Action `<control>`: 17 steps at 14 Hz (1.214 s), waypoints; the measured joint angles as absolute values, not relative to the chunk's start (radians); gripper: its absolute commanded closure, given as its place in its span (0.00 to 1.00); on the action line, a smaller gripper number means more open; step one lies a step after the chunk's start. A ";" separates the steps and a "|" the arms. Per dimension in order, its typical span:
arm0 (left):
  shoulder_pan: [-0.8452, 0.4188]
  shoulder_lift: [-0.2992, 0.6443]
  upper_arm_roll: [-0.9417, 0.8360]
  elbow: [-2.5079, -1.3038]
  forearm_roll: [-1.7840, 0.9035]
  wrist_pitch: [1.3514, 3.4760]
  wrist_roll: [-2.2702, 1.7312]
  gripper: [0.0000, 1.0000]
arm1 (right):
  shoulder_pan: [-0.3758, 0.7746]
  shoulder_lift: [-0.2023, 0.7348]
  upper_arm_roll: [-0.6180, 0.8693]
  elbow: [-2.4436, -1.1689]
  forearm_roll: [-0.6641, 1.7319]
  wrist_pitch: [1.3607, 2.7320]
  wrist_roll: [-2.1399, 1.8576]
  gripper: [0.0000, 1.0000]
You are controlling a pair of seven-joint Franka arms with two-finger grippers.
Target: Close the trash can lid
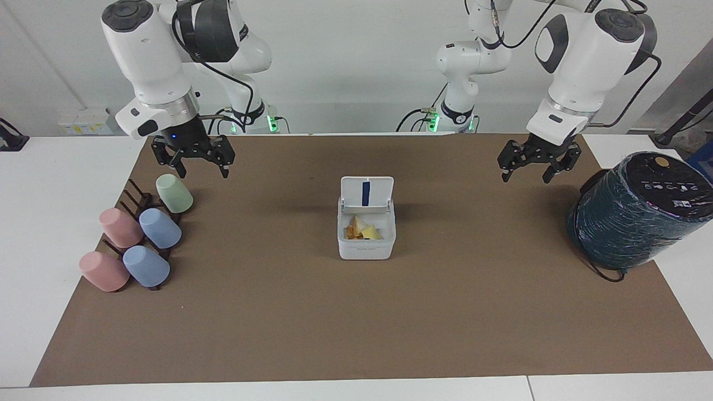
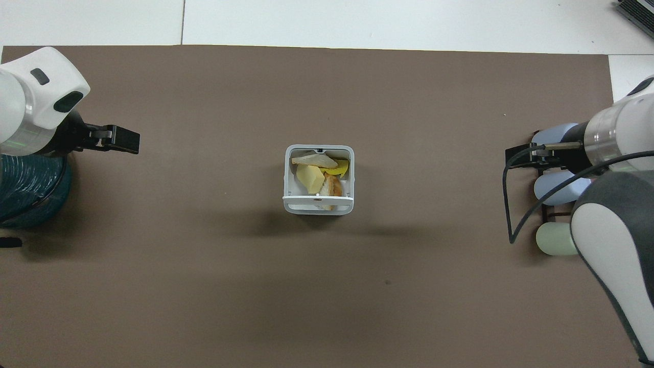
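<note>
Lid (image 1: 366, 192) stands upright off trash can (image 1: 366, 240), untouched since left gripper (image 1: 531, 165) and right gripper (image 1: 196, 162) hover well apart, fingers wide.

White trash can (image 1: 366, 244), lid (image 1: 366, 193) upright

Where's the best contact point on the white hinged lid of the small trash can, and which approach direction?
Take the white square plastic lid at its free top edge, farthest from the hinge. It stands upright on the edge of the small white square trash can nearest the robots, blue-striped underside facing the scraps. Coming over from the robots' side and pushing forward and down would likely swing it shut. Both grippers hover apart, open.
</note>
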State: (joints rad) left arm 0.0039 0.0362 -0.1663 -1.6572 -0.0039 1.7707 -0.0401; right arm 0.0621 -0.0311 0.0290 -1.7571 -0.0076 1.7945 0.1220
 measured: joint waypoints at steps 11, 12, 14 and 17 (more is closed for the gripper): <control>-0.284 -0.066 -0.184 -1.856 -0.011 1.788 -0.358 0.80 | 0.062 -0.031 0.029 -1.757 -0.008 1.795 0.122 0.00; -0.324 -0.072 -0.185 -1.867 -0.014 1.805 -0.421 0.80 | 0.062 -0.031 0.029 -1.757 -0.008 1.795 0.122 0.00; -0.401 -0.078 -0.187 -1.888 -0.021 1.841 -0.544 0.80 | 0.062 -0.031 0.029 -1.757 -0.008 1.795 0.122 0.00; -0.489 -0.076 -0.188 -1.960 -0.045 1.984 -0.674 0.80 | 0.062 -0.031 0.029 -1.757 -0.008 1.795 0.122 0.00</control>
